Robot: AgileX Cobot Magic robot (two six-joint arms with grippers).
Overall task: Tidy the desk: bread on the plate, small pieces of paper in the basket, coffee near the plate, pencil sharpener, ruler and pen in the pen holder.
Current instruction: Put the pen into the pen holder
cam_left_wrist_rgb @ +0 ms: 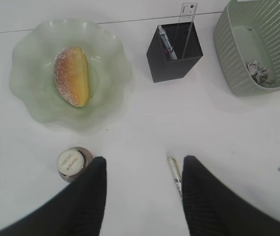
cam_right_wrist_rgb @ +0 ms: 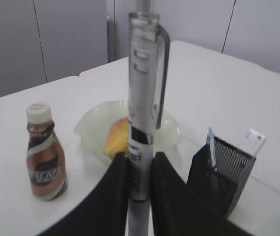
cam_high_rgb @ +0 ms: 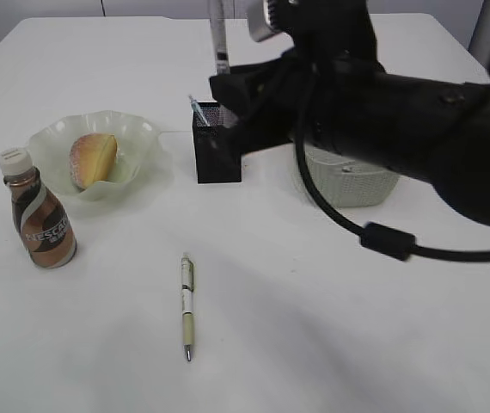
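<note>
— White bench surface and pale grey wall panels are seen all round. What is carried on the bench?

— At about nine o'clock in the exterior view, a pale green wavy-rimmed plate is seen with the bread lying in it. Just beside the plate, toward eight o'clock, the Nescafe coffee bottle is stood upright, white cap on.

— And the pen holder?

— The black mesh pen holder is placed near the middle, toward twelve o'clock. In the left wrist view the clear ruler is leaned upright inside it, next to a blue-and-white item whose kind cannot be told. At about two o'clock the sage-green basket is set, with a crumpled piece of paper lying in it.

— How is each tool held?

— The right tool is clamped on a silver-grey pen, which is held upright with its clip at the top, above the pen holder. The left tool is held with its fingers apart and nothing between them, over the bench.

— Is anything left loose?

— A pale green-and-white pen is laid on the bench toward six o'clock, well apart from the pen holder; in the left wrist view it lies just beside the right-hand finger.
</note>
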